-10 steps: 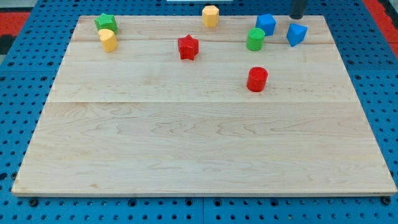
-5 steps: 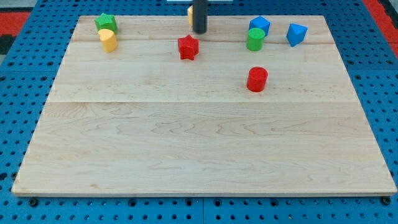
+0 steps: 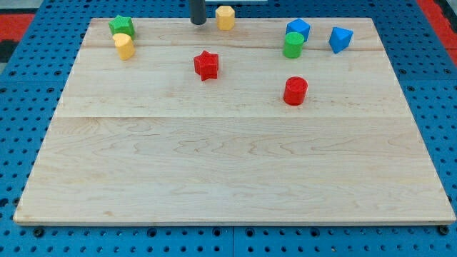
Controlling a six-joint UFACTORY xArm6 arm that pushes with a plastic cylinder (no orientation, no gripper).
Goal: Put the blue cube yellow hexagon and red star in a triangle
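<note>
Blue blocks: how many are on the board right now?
2. A blue cube sits near the view's top right, touching the green block; another blue block lies apart, further to the view's right. None looks hidden.

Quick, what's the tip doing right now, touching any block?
My tip: holding nothing, at the view's top edge, just left of the yellow hexagon, apart from it.

Robotics lab bench, wooden board point(image 3: 235, 164) on blue perforated pegboard point(image 3: 28, 107), red mat corners point(image 3: 14, 21)
</note>
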